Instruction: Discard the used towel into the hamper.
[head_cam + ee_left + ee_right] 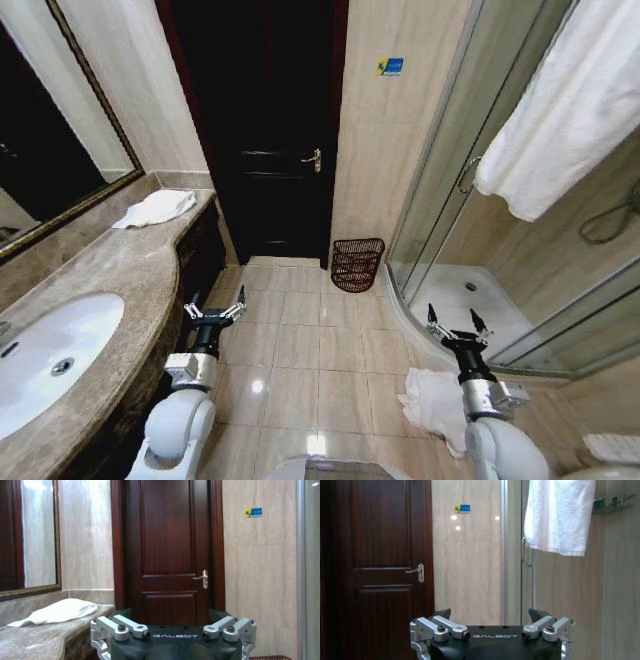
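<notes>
Two claws hung low in the head view, both empty and spread wide. The left claw (pixel 214 311) sat at about seven o'clock beside the front edge of the marble tabletop (pixel 120 275), its fingers well apart with nothing between them. The right claw (pixel 457 326) sat at about four o'clock, near the curved base of the shower enclosure (pixel 470 290), its fingers likewise parted and holding nothing.

A crumpled white towel (pixel 433 400) lay on the tiled floor (pixel 300 350) just beside the right arm, at five o'clock. The hamper (pixel 357 264), a dark red-brown wire basket, stood upright on the floor just right of centre, against the wall between the dark wooden door (pixel 265 130) and the glass shower door (pixel 450 170), well apart from both claws and from the floor towel.

A folded white towel (pixel 156 208) rested on the far end of the tabletop at ten o'clock, beyond the white sink basin (pixel 50 350) and under the framed mirror (pixel 50 130). Another white towel (pixel 565 110) hung high at two o'clock inside the shower area. A small blue and yellow sticker (pixel 390 66) was on the wall above the hamper.
</notes>
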Available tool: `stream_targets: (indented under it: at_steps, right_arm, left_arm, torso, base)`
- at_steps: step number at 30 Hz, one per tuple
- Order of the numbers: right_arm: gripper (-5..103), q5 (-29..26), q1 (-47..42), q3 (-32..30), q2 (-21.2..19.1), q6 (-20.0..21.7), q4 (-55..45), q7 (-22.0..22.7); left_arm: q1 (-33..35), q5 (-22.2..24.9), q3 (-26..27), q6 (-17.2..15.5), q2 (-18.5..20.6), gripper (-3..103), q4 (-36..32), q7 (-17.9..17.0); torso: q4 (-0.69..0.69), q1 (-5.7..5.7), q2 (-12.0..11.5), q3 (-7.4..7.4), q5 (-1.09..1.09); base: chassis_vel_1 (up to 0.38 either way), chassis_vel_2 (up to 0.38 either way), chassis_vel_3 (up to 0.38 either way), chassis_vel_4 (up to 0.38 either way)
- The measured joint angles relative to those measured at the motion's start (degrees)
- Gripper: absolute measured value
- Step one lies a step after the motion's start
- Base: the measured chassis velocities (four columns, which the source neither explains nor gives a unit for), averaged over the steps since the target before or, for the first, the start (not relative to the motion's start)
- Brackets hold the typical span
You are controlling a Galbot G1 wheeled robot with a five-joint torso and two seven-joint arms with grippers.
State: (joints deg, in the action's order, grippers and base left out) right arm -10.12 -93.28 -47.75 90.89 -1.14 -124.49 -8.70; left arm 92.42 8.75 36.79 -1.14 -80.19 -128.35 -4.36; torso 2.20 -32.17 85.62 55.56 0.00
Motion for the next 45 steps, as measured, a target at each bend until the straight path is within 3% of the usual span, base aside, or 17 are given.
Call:
stream_targets:
  at_steps: [45]
  right_arm:
    - [100, 0.52, -0.41, -0.66, -0.32, -1.33, 0.42, -0.19]
  left_arm:
    - [0.7, -0.72, 0.37, 0.46, -0.41, 100, -0.18, 0.53]
  torso:
    - [0.0, 0.0, 0.0, 0.0, 0.0]
  base:
    - [0.0, 0.0, 0.0, 0.0]
